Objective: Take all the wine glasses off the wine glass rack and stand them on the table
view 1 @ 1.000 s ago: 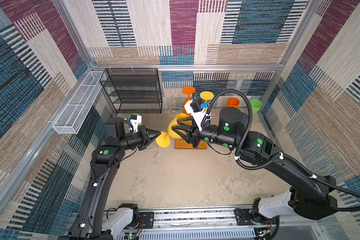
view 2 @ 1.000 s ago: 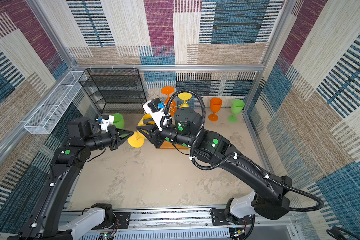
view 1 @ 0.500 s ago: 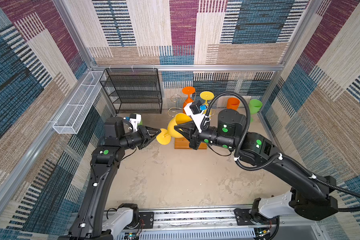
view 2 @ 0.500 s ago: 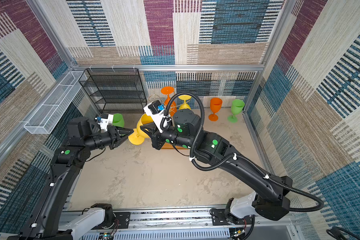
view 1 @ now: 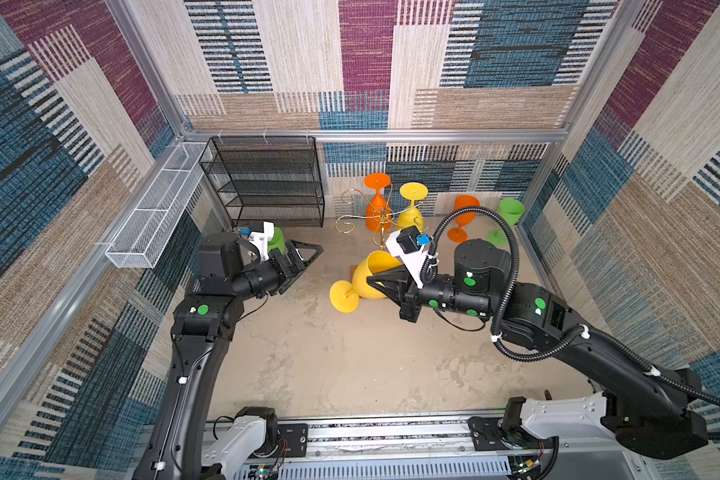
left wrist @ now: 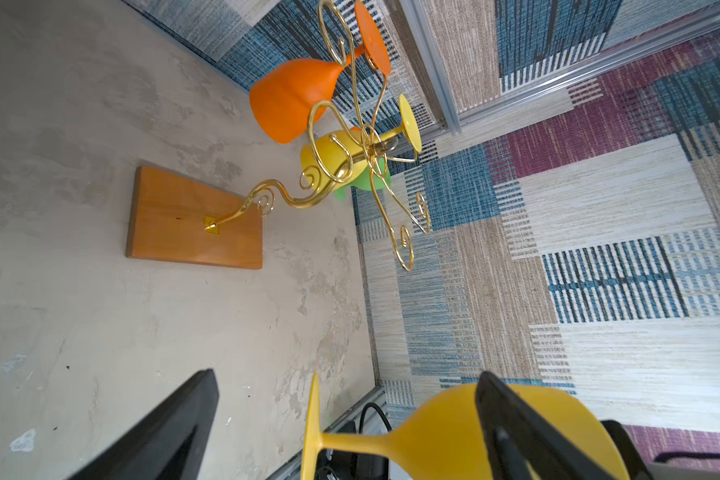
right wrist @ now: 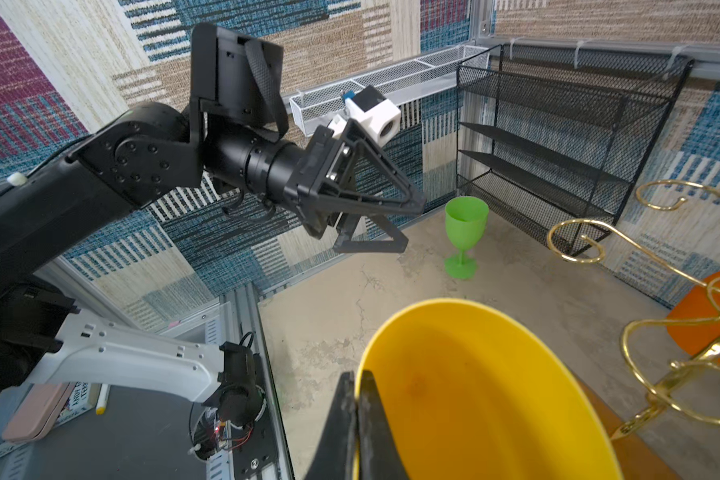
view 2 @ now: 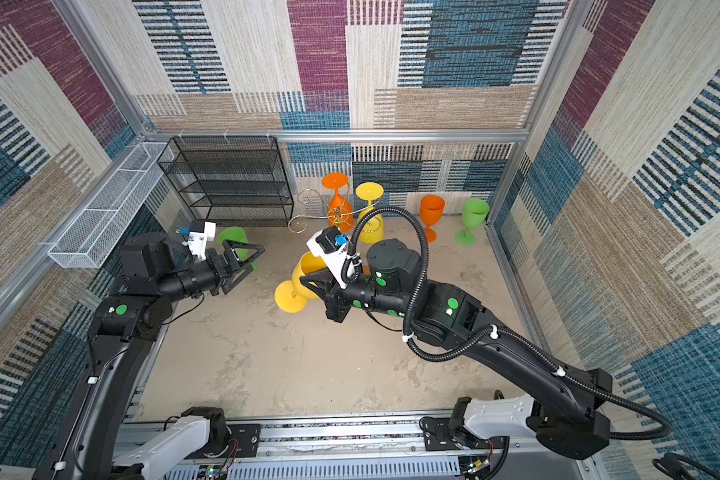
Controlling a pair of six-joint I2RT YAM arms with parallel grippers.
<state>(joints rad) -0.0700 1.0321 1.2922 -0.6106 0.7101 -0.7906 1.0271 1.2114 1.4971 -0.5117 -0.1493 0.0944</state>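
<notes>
Right wrist and left wrist views: the smooth yellow plastic wine glass (right wrist: 474,395) is pinched at its thin bowl rim by the closed right gripper (right wrist: 356,399) and held in the air, apart from the thin gold wire wine glass rack (left wrist: 171,216) with its wooden base. The left gripper (right wrist: 414,226) is spread wide and empty. Slick, curved plastic in so narrow a pinch could be pivoted loose and dropped.
</notes>
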